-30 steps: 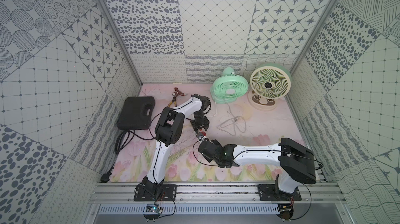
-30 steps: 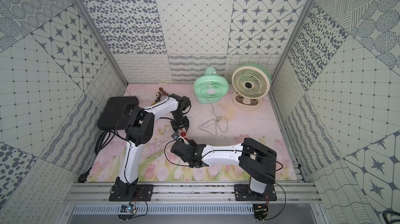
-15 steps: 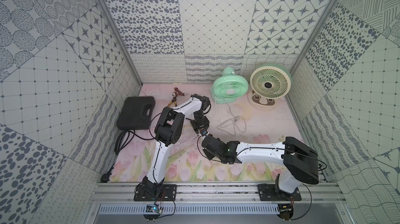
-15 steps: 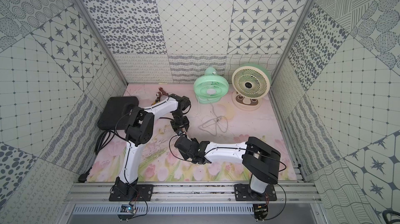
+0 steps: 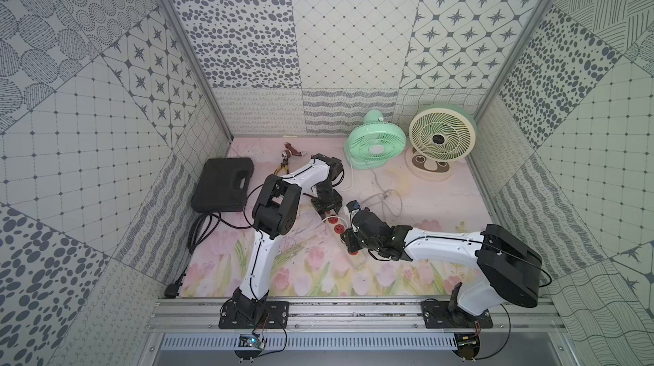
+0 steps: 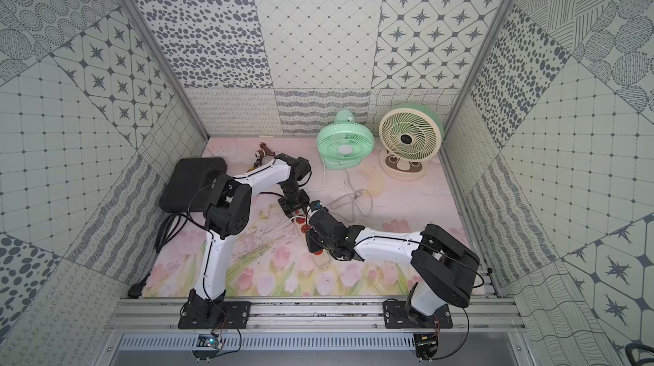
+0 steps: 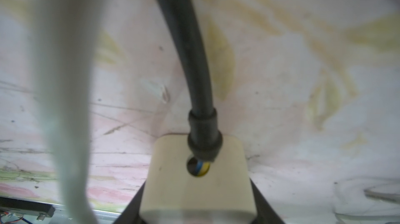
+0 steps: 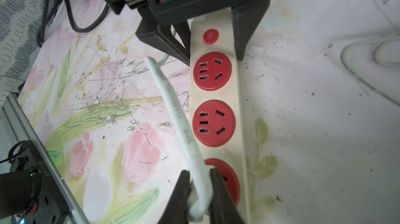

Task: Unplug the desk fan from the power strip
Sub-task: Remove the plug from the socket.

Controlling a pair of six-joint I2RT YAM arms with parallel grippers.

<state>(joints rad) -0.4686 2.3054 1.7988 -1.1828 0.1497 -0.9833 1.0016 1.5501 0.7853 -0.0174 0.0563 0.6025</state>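
The cream power strip [image 8: 236, 95] with its red sockets lies on the flowered mat, in both top views [image 5: 335, 223] [image 6: 301, 223]. My left gripper [image 8: 214, 60] [image 7: 198, 207] [image 5: 327, 205] is shut across its switch end, where the black cord [image 7: 194, 60] enters. My right gripper [image 8: 200, 182] [image 5: 348, 238] [image 6: 313, 237] is shut on a white cord [image 8: 173, 99] over the third socket; the plug is hidden. A mint-green desk fan [image 5: 376, 145] and a cream fan [image 5: 441, 138] stand at the back right.
A black case [image 5: 223, 185] lies at the left wall with coiled black cable [image 5: 201, 229] in front of it. Pliers [image 5: 283, 168] lie at the back. Loose cord loops [image 5: 387, 199] lie right of the grippers. The metal rail [image 5: 354, 314] runs along the front.
My right gripper has moved right and a little back over the strip, holding the white cord. The left arm has stayed where it was.
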